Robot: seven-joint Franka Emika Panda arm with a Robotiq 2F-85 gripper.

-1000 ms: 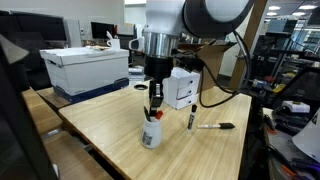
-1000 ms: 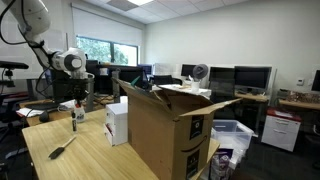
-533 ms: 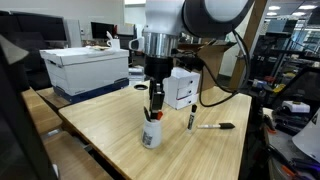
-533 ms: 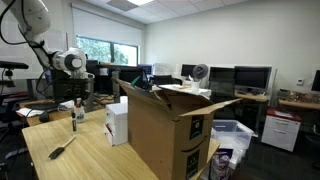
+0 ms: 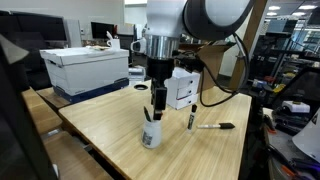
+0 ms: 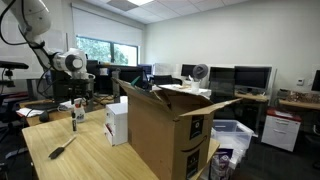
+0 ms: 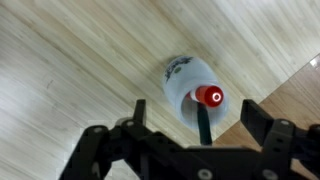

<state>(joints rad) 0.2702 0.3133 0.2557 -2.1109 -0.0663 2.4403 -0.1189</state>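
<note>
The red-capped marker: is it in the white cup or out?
In. The wrist view shows the marker standing inside the white cup, red cap up.

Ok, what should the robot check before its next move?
1. Hand open: ok, the fingers stand wide apart.
2. Red-capped marker inside the white cup: ok.
3. Fingers clear of the marker: ok in the wrist view.
4. Cup upright on the wooden table: ok.
5. Black marker lying away from the cup: ok.
6. Marker steady in the cup: cannot tell.
</note>
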